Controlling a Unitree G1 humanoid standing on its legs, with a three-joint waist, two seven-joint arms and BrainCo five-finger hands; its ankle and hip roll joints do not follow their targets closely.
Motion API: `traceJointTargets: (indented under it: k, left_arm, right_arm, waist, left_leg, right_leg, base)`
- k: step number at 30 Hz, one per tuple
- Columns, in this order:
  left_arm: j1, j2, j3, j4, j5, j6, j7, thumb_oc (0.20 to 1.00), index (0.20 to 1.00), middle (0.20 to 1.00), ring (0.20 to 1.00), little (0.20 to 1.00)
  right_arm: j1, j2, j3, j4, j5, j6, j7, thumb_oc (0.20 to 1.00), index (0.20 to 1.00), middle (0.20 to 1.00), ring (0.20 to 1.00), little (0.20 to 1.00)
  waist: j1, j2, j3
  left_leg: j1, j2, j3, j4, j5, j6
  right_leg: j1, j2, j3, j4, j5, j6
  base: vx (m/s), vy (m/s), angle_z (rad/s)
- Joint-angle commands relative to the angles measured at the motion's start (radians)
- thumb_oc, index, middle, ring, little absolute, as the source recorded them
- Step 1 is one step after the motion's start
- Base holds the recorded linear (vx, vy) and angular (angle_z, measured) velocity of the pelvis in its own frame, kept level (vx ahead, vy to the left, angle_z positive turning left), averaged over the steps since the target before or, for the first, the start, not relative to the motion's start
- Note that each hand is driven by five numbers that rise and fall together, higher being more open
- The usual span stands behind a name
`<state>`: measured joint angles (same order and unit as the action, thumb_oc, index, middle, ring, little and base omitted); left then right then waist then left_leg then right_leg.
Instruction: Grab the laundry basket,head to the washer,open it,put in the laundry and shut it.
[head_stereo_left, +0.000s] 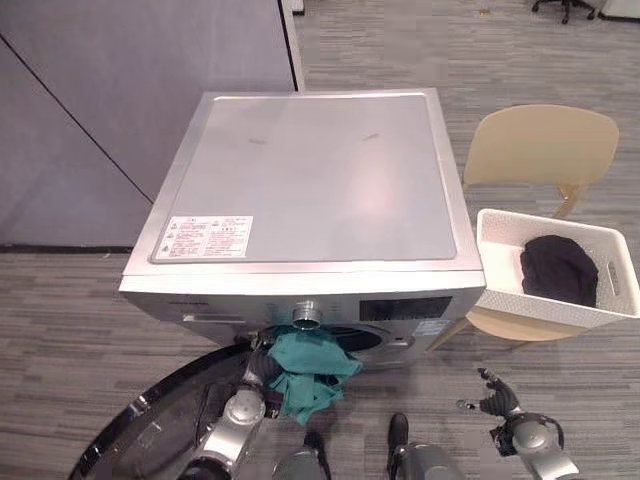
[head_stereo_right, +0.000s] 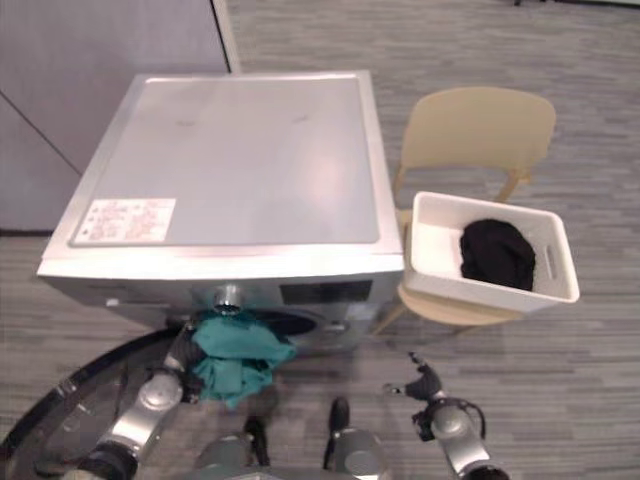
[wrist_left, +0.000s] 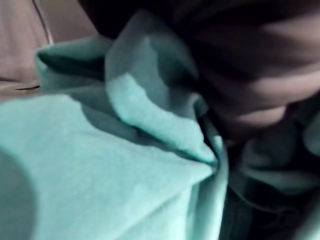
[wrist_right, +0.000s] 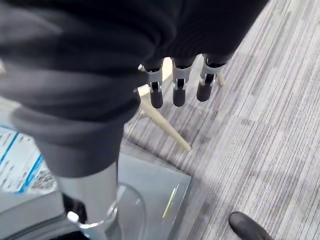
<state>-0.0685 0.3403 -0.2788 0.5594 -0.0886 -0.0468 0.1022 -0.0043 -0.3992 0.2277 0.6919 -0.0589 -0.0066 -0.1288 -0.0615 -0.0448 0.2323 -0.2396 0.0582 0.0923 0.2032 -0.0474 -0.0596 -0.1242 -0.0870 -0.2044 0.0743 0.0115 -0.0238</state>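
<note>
One teal garment at the washer mouth

One teal cloth (head_stereo_left: 310, 372) hangs at the washer (head_stereo_left: 310, 180) opening, bunched against the left hand (head_stereo_left: 262, 372), whose fingers are hidden. Right hand (head_stereo_left: 495, 397) hovers relaxed, empty. A black garment (head_stereo_left: 558, 268) lies in the white basket (head_stereo_left: 500, 262) on the chair (head_stereo_left: 545, 145).

Teal cloth (head_stereo_left: 312, 368) hides the left hand's fingers.

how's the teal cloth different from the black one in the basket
Colour: the teal cloth is blue-green, the black garment near black.
Place: the teal cloth hangs at the washer front by its opening, while the black garment lies inside the white laundry basket on the chair.
Handling: the left hand is at the teal cloth; the black garment is untouched.
Both are crumpled soft laundry.
</note>
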Motion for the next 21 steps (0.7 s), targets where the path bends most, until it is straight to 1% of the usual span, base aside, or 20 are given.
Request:
traceJointTargets:
  k: [1, 2, 3, 5, 6, 7, 9, 10, 11, 14, 16, 17, 21]
  left_arm:
    - [-0.013, 0.016, 0.008, -0.064, -0.092, -0.057, 0.055, 0.200, 0.200, 0.200, 0.200, 0.200]
    - [-0.037, 0.017, -0.004, -0.079, -0.110, -0.062, 0.058, 0.200, 0.200, 0.200, 0.200, 0.200]
    - [-0.053, 0.020, -0.007, -0.087, -0.119, -0.066, 0.064, 0.200, 0.200, 0.200, 0.200, 0.200]
    - [-0.099, 0.030, -0.019, -0.106, -0.142, -0.082, 0.084, 0.200, 0.200, 0.200, 0.200, 0.200]
    - [-0.106, 0.027, -0.022, -0.116, -0.148, -0.085, 0.085, 0.200, 0.200, 0.200, 0.200, 0.200]
    - [-0.124, 0.027, -0.027, -0.126, -0.155, -0.090, 0.097, 0.200, 0.200, 0.200, 0.200, 0.200]
    - [-0.153, 0.015, -0.023, -0.134, -0.178, -0.101, 0.121, 0.200, 0.200, 0.200, 0.200, 0.200]
    - [-0.154, 0.015, -0.023, -0.134, -0.178, -0.101, 0.121, 0.200, 0.200, 0.200, 0.200, 0.200]
    - [-0.190, 0.004, -0.026, -0.153, -0.187, -0.106, 0.151, 0.200, 0.200, 0.200, 0.200, 0.200]
    - [-0.254, -0.013, -0.015, -0.174, -0.185, -0.116, 0.212, 0.200, 0.200, 0.200, 0.200, 0.200]
    - [-0.316, -0.026, -0.020, -0.189, -0.174, -0.120, 0.259, 0.200, 0.200, 0.200, 0.200, 0.200]
    - [-0.342, -0.027, -0.024, -0.194, -0.159, -0.120, 0.278, 0.200, 0.200, 0.200, 0.200, 0.200]
    - [-0.482, 0.008, -0.047, -0.207, -0.087, -0.113, 0.359, 0.200, 0.200, 0.200, 0.200, 0.200]
  right_arm:
    - [-0.035, 0.016, -0.002, -0.024, 0.056, -0.047, -0.034, 1.000, 1.000, 1.000, 1.000, 1.000]
    - [-0.048, 0.020, 0.004, -0.031, 0.061, -0.048, -0.041, 1.000, 1.000, 1.000, 1.000, 1.000]
    - [-0.066, 0.020, 0.014, -0.033, 0.069, -0.044, -0.049, 1.000, 1.000, 1.000, 1.000, 1.000]
    - [-0.098, 0.023, 0.029, -0.045, 0.092, -0.050, -0.062, 1.000, 1.000, 1.000, 1.000, 1.000]
    - [-0.102, 0.024, 0.031, -0.055, 0.099, -0.049, -0.064, 1.000, 1.000, 1.000, 1.000, 1.000]
    - [-0.117, 0.024, 0.040, -0.068, 0.105, -0.048, -0.071, 1.000, 1.000, 1.000, 1.000, 1.000]
    - [-0.135, 0.028, 0.039, -0.094, 0.120, -0.059, -0.089, 1.000, 1.000, 1.000, 1.000, 1.000]
    - [-0.136, 0.028, 0.039, -0.094, 0.120, -0.059, -0.089, 1.000, 1.000, 1.000, 1.000, 1.000]
    - [-0.160, 0.031, 0.042, -0.129, 0.135, -0.064, -0.105, 1.000, 1.000, 1.000, 1.000, 1.000]
    - [-0.192, 0.047, 0.028, -0.169, 0.167, -0.084, -0.139, 1.000, 1.000, 1.000, 1.000, 1.000]
    - [-0.213, 0.059, 0.020, -0.196, 0.182, -0.102, -0.161, 1.000, 1.000, 1.000, 1.000, 1.000]
    - [-0.217, 0.060, 0.019, -0.205, 0.185, -0.109, -0.167, 1.000, 1.000, 1.000, 1.000, 1.000]
    - [-0.216, 0.055, 0.022, -0.244, 0.194, -0.139, -0.171, 1.000, 1.000, 1.000, 1.000, 1.000]
  waist:
    - [0.046, -0.022, 0.069]
    - [0.041, -0.021, 0.096]
    - [0.043, -0.024, 0.110]
    - [0.046, -0.028, 0.127]
    - [0.047, -0.029, 0.125]
    - [0.045, -0.031, 0.133]
    - [0.043, -0.034, 0.144]
    - [0.043, -0.034, 0.141]
    - [0.036, -0.036, 0.149]
    - [0.029, -0.035, 0.137]
    - [0.022, -0.027, 0.120]
    - [0.018, -0.027, 0.118]
    - [0.004, -0.022, 0.098]
  left_leg:
    - [-0.008, -0.011, -0.037, 0.014, -0.038, 0.009]
    - [-0.049, -0.007, -0.025, 0.046, -0.042, 0.014]
    - [-0.095, -0.014, -0.021, 0.079, -0.045, 0.023]
    - [-0.191, -0.026, -0.002, 0.157, -0.067, 0.047]
    - [-0.213, -0.022, 0.002, 0.199, -0.107, 0.049]
    - [-0.260, -0.019, 0.012, 0.247, -0.128, 0.062]
    - [-0.342, -0.006, 0.015, 0.318, -0.148, 0.068]
    - [-0.348, -0.006, 0.014, 0.321, -0.149, 0.068]
    - [-0.432, -0.002, 0.012, 0.391, -0.166, 0.073]
    - [-0.597, 0.008, -0.003, 0.501, -0.185, 0.075]
    - [-0.704, 0.011, -0.018, 0.590, -0.211, 0.079]
    - [-0.740, 0.015, -0.022, 0.625, -0.219, 0.081]
    - [-0.928, 0.033, -0.052, 0.802, -0.259, 0.089]
  right_leg:
    - [-0.074, 0.012, 0.060, 0.130, -0.115, 0.102]
    - [-0.141, 0.006, 0.071, 0.194, -0.122, 0.098]
    - [-0.207, 0.002, 0.085, 0.247, -0.120, 0.091]
    - [-0.334, -0.002, 0.109, 0.341, -0.123, 0.085]
    - [-0.354, -0.005, 0.123, 0.367, -0.153, 0.088]
    - [-0.405, -0.006, 0.128, 0.407, -0.163, 0.082]
    - [-0.486, -0.010, 0.130, 0.454, -0.171, 0.079]
    - [-0.491, -0.010, 0.130, 0.456, -0.172, 0.079]
    - [-0.569, -0.018, 0.134, 0.504, -0.175, 0.074]
    - [-0.718, -0.025, 0.132, 0.588, -0.192, 0.063]
    - [-0.827, -0.030, 0.132, 0.677, -0.218, 0.053]
    - [-0.860, -0.031, 0.132, 0.711, -0.228, 0.048]
    - [-1.027, -0.034, 0.129, 0.873, -0.280, 0.033]
  base:
    - [-0.16, 0.119, -0.79]
    - [-0.23, 0.150, -0.91]
    - [-0.28, 0.171, -0.64]
    - [-0.16, 0.144, -0.41]
    - [-0.03, 0.105, -0.34]
    - [-0.01, 0.061, -0.15]
    - [-0.11, 0.024, -0.09]
    - [-0.15, -0.006, -0.25]
    - [-0.14, -0.029, -0.21]
    - [-0.14, -0.053, -0.01]
    - [-0.06, -0.041, 0.22]
    - [-0.04, -0.031, 0.11]
    - [-0.02, -0.038, 0.04]
